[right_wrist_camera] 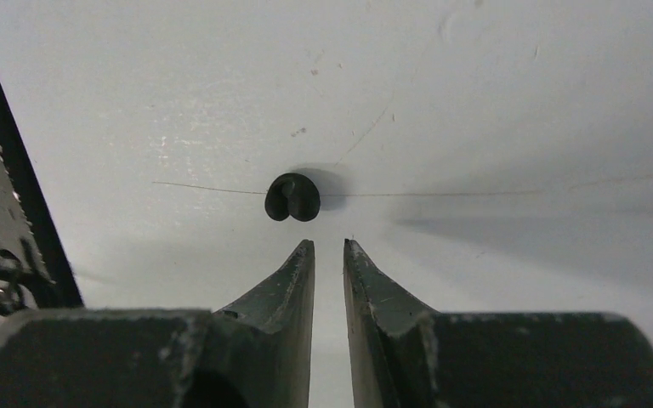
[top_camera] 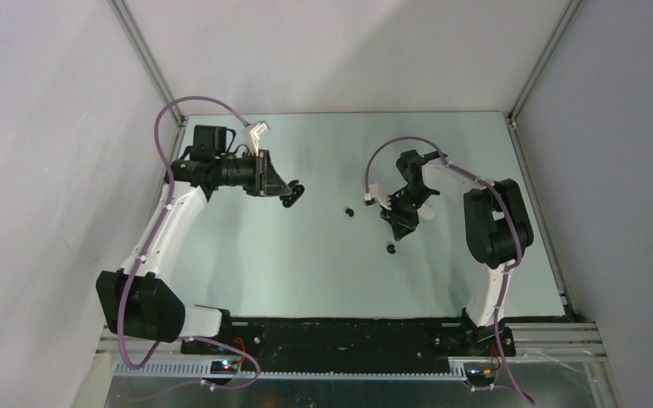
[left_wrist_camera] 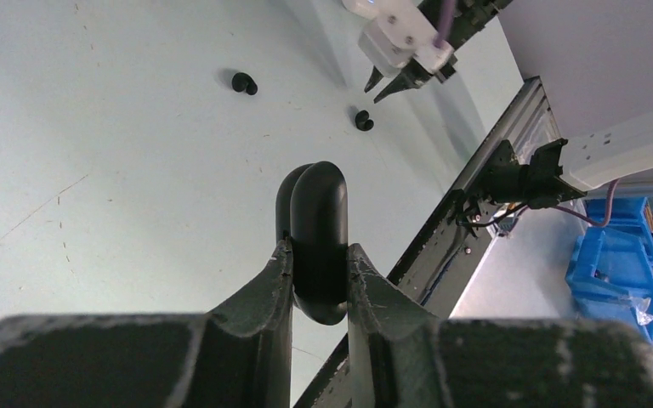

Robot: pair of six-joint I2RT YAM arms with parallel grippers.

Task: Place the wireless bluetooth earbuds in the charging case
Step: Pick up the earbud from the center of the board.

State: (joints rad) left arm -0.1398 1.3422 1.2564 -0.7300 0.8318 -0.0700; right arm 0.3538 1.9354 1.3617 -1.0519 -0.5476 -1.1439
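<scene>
The left gripper (left_wrist_camera: 319, 248) is pressed together on the black case (left_wrist_camera: 316, 204), pinching it edge-on by its lower half. The rounded upper end sticks out free, probably so the case is steadied and offered toward the middle for loading. Whether its lid is open cannot be told from here. The case seems to be held well above the surface (left_wrist_camera: 93, 170). Beyond the case and to its right, the first earbud (left_wrist_camera: 243, 82) lies loose on the surface, well apart from both grippers. Farther from the case, the second earbud (left_wrist_camera: 363, 120) also lies loose, just ahead of the right gripper (right_wrist_camera: 329, 248). That gripper's fingers are slightly spread with a narrow gap and nothing between them, lined up on this earbud, which looks like the approach for a pick. Neither black earbud is in the case yet. The left arm (top_camera: 166, 229) rises from its base along the left side, then bends so its forearm runs level toward the middle. The right arm (top_camera: 493, 221) folds at the elbow and reaches inward, its wrist tipped down at the surface.
</scene>
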